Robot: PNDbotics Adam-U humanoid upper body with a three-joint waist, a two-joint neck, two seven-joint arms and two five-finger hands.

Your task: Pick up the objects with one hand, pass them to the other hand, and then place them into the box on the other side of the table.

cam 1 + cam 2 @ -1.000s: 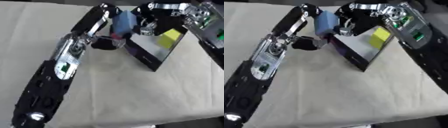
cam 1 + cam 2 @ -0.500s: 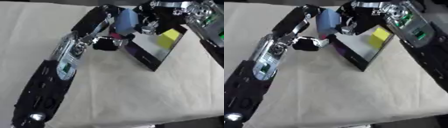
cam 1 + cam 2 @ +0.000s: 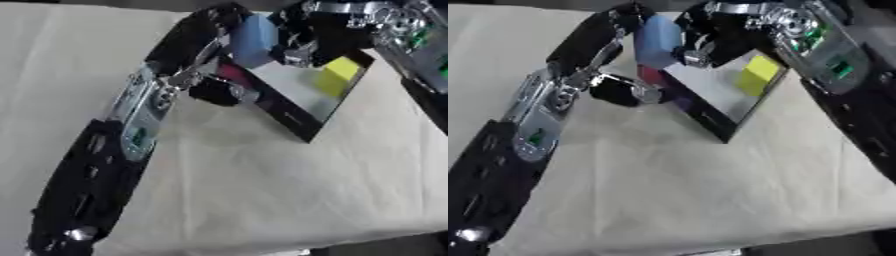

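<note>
A light blue block is held above the left rim of the black box. My left hand reaches in from the left and its fingers are opening away from the block's left side. From the upper right, my right hand closes its dark fingers on the block's right side. A yellow block lies on the box's grey floor. Something small and magenta shows at the box's left edge, under the blue block. The fingertips of both hands are partly hidden.
My left arm runs from the lower left corner up to the box. A black rounded part of it sits just left of the box. The right forearm fills the upper right. Cream cloth covers the table.
The blue block and both hands have barely moved over the last second. The box and yellow block have not moved.
</note>
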